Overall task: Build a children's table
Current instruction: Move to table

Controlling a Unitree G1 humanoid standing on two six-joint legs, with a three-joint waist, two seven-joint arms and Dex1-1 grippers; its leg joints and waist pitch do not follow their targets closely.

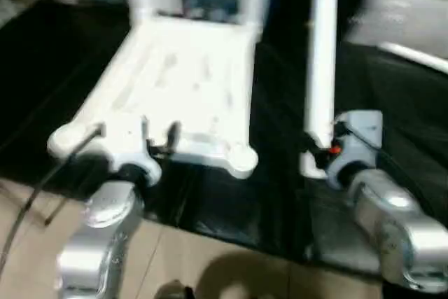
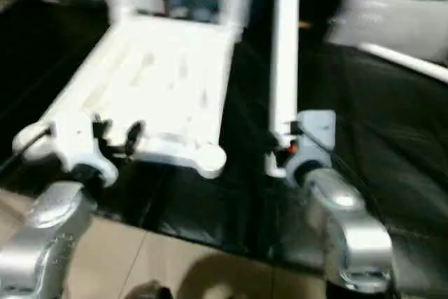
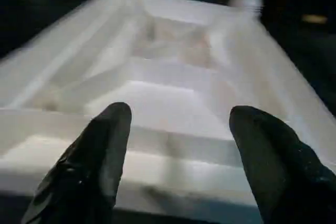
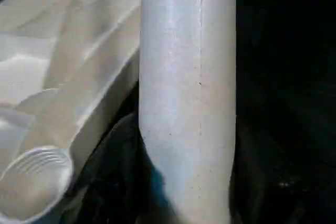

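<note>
i am at the leg-fitting step. my right end effector (image 1: 327, 152) is closed around one white leg (image 1: 322, 54), held upright at about 3 o'clock of the table top (image 1: 175, 82), which lies underside up on the black floor mat (image 1: 392, 103). my left end effector (image 3: 176, 145) stands open over the top's near edge (gripping nothing). next i think the leg's lower end must go to the near corner socket (image 4: 34, 182), aligned straight before pushing.

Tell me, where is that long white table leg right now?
In the head view the leg stands upright on the right, held near its lower end by the right tool, just beside the upturned tabletop.
</note>
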